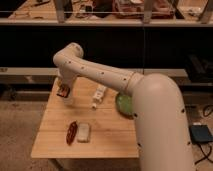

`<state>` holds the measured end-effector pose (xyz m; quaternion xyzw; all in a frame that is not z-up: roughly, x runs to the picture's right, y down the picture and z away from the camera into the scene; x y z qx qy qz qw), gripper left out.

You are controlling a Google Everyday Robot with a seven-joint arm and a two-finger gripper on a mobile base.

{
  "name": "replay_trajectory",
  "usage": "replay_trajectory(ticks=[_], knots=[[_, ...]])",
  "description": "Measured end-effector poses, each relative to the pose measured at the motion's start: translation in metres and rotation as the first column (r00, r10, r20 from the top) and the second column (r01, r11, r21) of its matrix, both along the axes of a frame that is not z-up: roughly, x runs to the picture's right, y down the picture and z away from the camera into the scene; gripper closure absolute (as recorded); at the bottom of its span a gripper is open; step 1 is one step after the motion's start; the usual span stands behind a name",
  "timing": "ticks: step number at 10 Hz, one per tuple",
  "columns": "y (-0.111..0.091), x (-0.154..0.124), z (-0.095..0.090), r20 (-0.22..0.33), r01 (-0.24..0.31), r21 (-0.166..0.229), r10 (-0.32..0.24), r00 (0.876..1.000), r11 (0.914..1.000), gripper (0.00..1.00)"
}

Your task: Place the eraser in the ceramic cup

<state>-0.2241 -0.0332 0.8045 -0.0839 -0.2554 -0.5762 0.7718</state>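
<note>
The pincer (63, 91) is at the far left corner of the table (107, 142) and is clamped on one eraser (63, 91). On the table lie one dark red oval thing (71, 133), one white block (83, 132), one white bottle (98, 95) and one green bowl (121, 104).

Pretty dim, warm-lit room. Light wooden table (110, 142) sits dead center on speckled beige carpet (20, 125). From 9 to 3 o'clock a long dark cabinet front (165, 50) runs across the back, with a cluttered counter (100, 21) and metal uprights (60, 10) up at 12. A bluish box (201, 135) with cables is on the floor at 4. The gripper (63, 90) hangs over the table's far-left corner, around 10.
</note>
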Motion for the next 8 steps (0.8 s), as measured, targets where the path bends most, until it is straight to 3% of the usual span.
replay_trajectory(ticks=[2, 5, 7, 8], knots=[[-0.006, -0.018, 0.008, -0.004, 0.022, -0.01, -0.022, 1.0, 0.9997, 0.58], [-0.008, -0.031, 0.022, -0.032, 0.06, -0.022, -0.061, 0.998, 0.9979, 0.29], [-0.011, -0.029, 0.031, -0.057, 0.077, -0.028, -0.078, 0.995, 0.9967, 0.2], [-0.012, -0.03, 0.033, -0.061, 0.084, -0.03, -0.086, 0.994, 0.996, 0.2]])
